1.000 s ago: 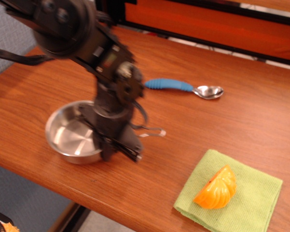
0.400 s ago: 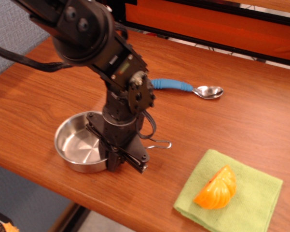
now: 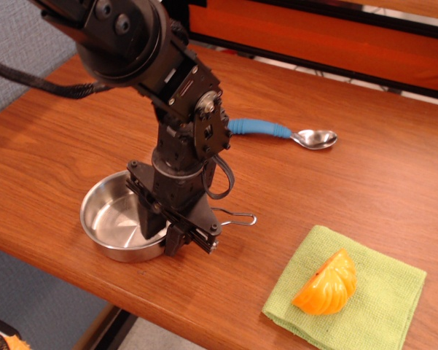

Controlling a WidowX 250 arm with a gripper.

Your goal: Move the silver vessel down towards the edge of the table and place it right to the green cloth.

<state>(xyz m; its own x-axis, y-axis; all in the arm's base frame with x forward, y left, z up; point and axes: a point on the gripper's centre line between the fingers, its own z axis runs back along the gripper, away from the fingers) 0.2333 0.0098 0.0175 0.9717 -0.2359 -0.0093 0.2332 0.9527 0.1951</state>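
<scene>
The silver vessel [image 3: 116, 219], a shallow shiny pan with a thin wire loop handle [image 3: 237, 217], rests on the brown table [image 3: 364, 182] near its front edge. It lies left of the green cloth [image 3: 350, 295] as seen in this view, with bare wood between them. My gripper [image 3: 167, 232] points down over the pan's right rim. Its jaws stand a little apart astride the rim, and the pan sits flat on the wood. The arm hides part of the pan's right side.
An orange ridged plastic wedge [image 3: 326, 283] lies on the cloth. A blue-handled metal spoon [image 3: 284, 133] lies farther back on the table. A dark and orange panel [image 3: 313, 33] stands behind the table. The table edge runs just below the pan.
The pan slid right along the front edge with the gripper, then stopped. The gripper has since kept about the same height while the pan stayed flat on the table.
</scene>
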